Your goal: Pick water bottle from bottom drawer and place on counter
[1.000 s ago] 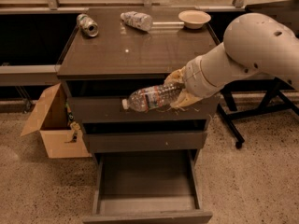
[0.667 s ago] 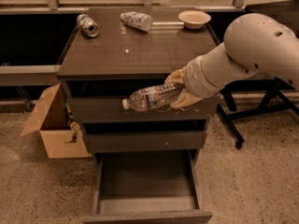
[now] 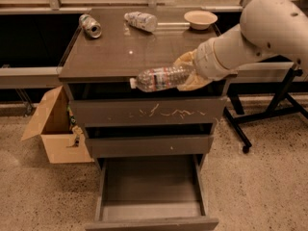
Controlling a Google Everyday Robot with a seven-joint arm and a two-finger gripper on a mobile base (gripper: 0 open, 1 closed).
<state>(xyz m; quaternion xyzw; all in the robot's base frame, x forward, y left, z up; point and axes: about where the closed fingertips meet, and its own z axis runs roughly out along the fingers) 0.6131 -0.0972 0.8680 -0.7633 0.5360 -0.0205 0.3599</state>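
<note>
The water bottle point(image 3: 161, 78), clear with a white cap pointing left, lies sideways in my gripper point(image 3: 188, 71). The gripper is shut on the bottle's base end, held at the front edge of the counter point(image 3: 115, 52), level with its top. My white arm reaches in from the right. The bottom drawer point(image 3: 151, 189) stands pulled out and empty at the foot of the cabinet. Above it are a middle drawer and a top drawer with white scratches point(image 3: 163, 112).
On the counter lie a silver can point(image 3: 90, 25) at the back left, a stouter patterned bottle point(image 3: 141, 20) at the back middle and a pale bowl point(image 3: 200, 19) at the back right. An open cardboard box point(image 3: 55, 124) stands left of the cabinet. A black stand point(image 3: 269, 112) is on the right.
The gripper has carried the bottle upward, from in front of the top drawer to the level of the counter's front edge.
</note>
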